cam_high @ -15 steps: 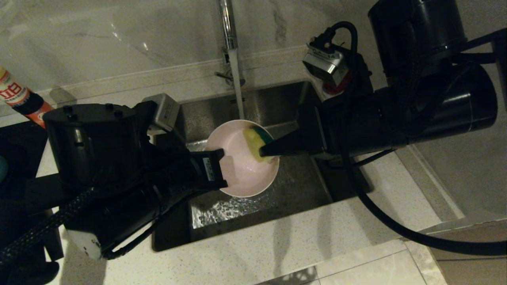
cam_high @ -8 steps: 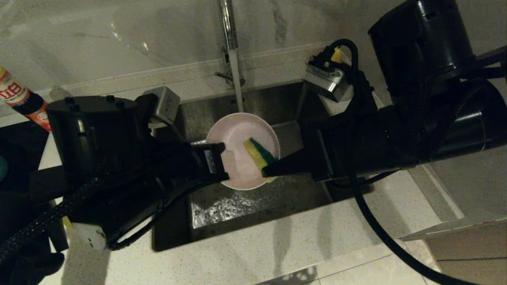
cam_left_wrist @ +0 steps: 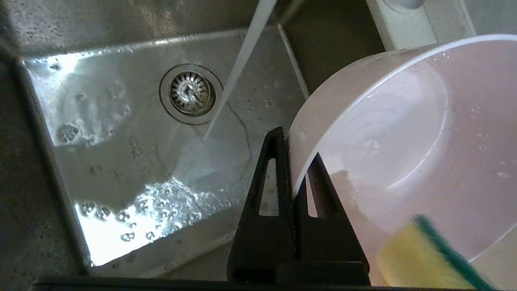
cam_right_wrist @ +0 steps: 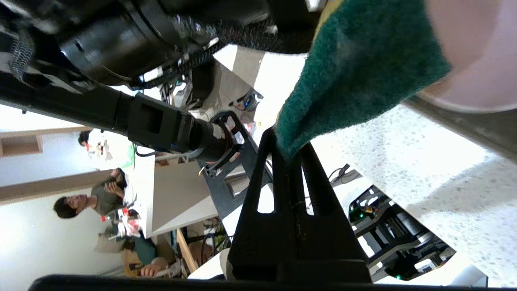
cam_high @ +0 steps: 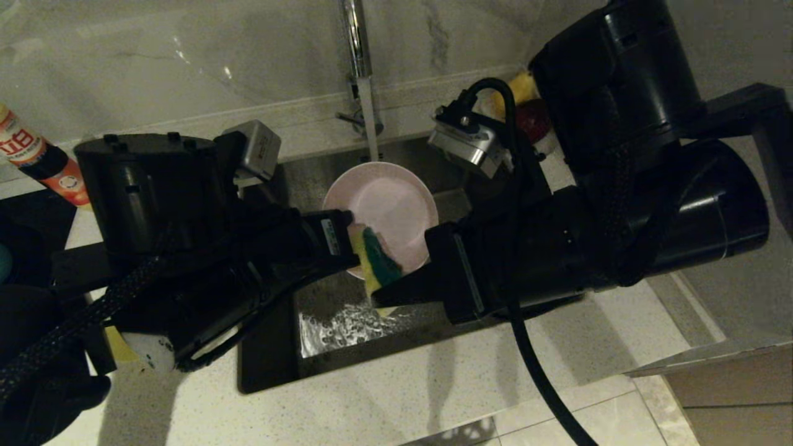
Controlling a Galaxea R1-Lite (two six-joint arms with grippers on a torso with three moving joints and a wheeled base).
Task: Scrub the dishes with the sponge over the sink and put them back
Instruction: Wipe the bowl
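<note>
A pale pink bowl (cam_high: 387,207) hangs tilted over the steel sink (cam_high: 347,328), just under the running tap (cam_high: 356,37). My left gripper (cam_high: 347,238) is shut on the bowl's rim (cam_left_wrist: 299,173), one finger inside and one outside. My right gripper (cam_high: 381,297) is shut on a corner of the sponge (cam_high: 375,263), whose green face (cam_right_wrist: 355,68) and yellow face (cam_left_wrist: 420,258) both show. The sponge rests against the bowl's near rim, close beside the left fingers. Other bowls are out of view.
Water streams down (cam_left_wrist: 238,76) beside the drain strainer (cam_left_wrist: 190,92) and the sink floor is wet. A red-labelled bottle (cam_high: 34,158) stands back left, fruit (cam_high: 526,102) back right behind the right arm. Pale countertop (cam_high: 433,384) runs along the sink's front.
The right gripper has swept the sponge from the bowl's right side across to its near rim, toward the left gripper. The bowl has shifted back toward the tap.
</note>
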